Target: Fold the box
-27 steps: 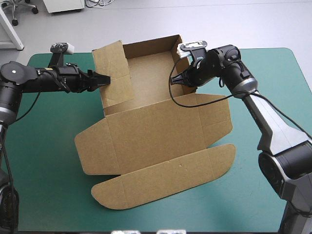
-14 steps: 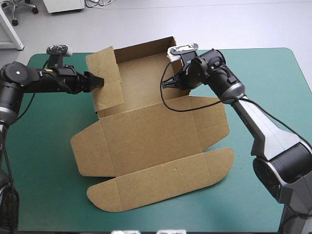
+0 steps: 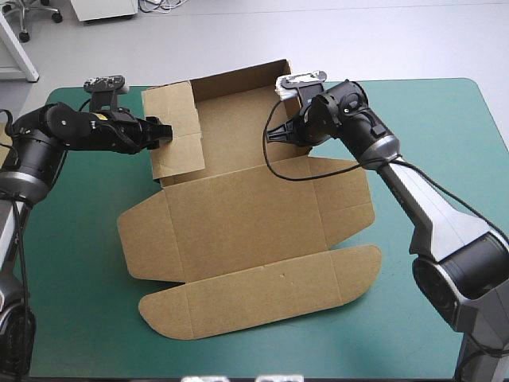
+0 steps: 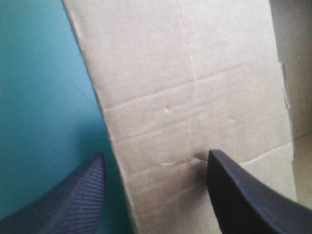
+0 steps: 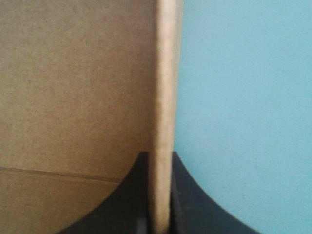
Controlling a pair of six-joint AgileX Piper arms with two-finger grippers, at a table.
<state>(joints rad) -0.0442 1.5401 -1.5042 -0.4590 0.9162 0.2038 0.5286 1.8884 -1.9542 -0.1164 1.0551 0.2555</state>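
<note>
Two black-fingered arms reached in over the table (image 3: 445, 119) from either side, and the brown box (image 3: 238, 215) lay between them on the teal-green cover (image 3: 71, 263), toward the far edge and half built. Its back wall (image 3: 238, 79) stood upright along the far side, and its left wall (image 3: 176, 127) was raised as well, leaning a little. The wide lid (image 3: 254, 215) lay flat toward the near edge, with a long rounded flap (image 3: 262, 298) beyond it.

The left gripper (image 3: 163, 132) was at the outer face of the left wall. Its fingers (image 4: 234, 195) stood well apart, straddling the wall's free edge. One tip met the board at a crease; the other hung over the bare cover, clear of the board.

The right gripper (image 3: 275, 135) was on the opposite side of the tray, reaching in from above. Its fingers (image 5: 126, 204) were pinched nearly together on the right wall (image 5: 163, 73), whose thin edge ran straight out from between them, brown board on one side of it and teal-green cover on the other.
</note>
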